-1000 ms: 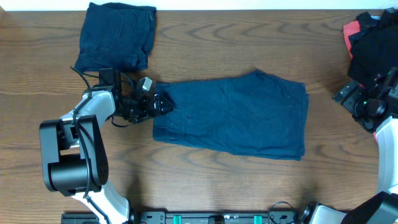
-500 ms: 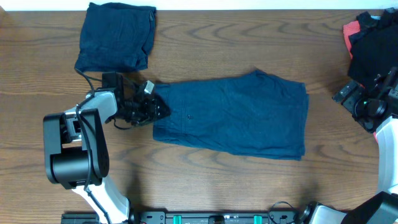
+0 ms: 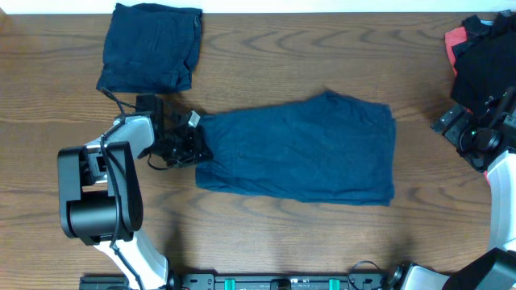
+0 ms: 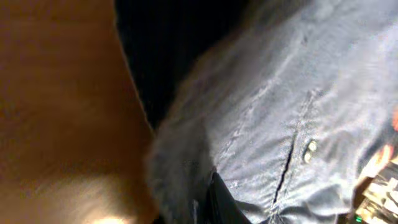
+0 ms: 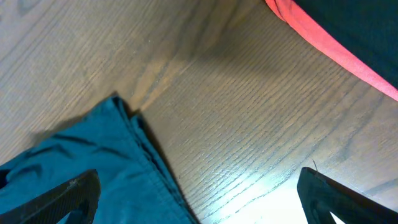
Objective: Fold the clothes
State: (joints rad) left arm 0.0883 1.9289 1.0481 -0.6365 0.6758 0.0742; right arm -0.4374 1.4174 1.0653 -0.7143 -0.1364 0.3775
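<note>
1. Task item. The navy shorts [image 3: 298,157] lie spread flat at the middle of the wooden table [image 3: 266,225], long axis running left to right. A folded bundle [image 3: 151,48] of similar navy cloth sits at the table's far left corner, apart from the shorts.

2. Left gripper [image 3: 196,141]. It is at the left edge of the shorts. The cloth is drawn to a narrow point where it meets the jaws, and they appear closed on that edge (the overhead view does not show the contact itself).

3. Right gripper [image 5: 199,196]. Its two dark fingertips [image 5: 68,193] stand wide apart at the bottom corners of the wrist view, with the shorts' edge and bare table between them. It holds nothing.

4. Markings. A small white patch [image 3: 193,118] sits on the left wrist assembly. Any print on it is too small to read.

5. View differences.
- Only the left wrist view shows a stitched slit in the cloth with two small metal studs [image 4: 308,149] beside it. It also shows one dark finger [image 4: 217,196] under the bunched fabric. This picture is blurred.
- Only the right wrist view shows the hemmed right corner of the shorts close up. A red cloth edge [image 5: 336,50] crosses that view's upper right corner.
- Only the overhead view shows that this red edge belongs to a pile of garments [image 3: 484,56], mostly black, at the far right corner.
</note>
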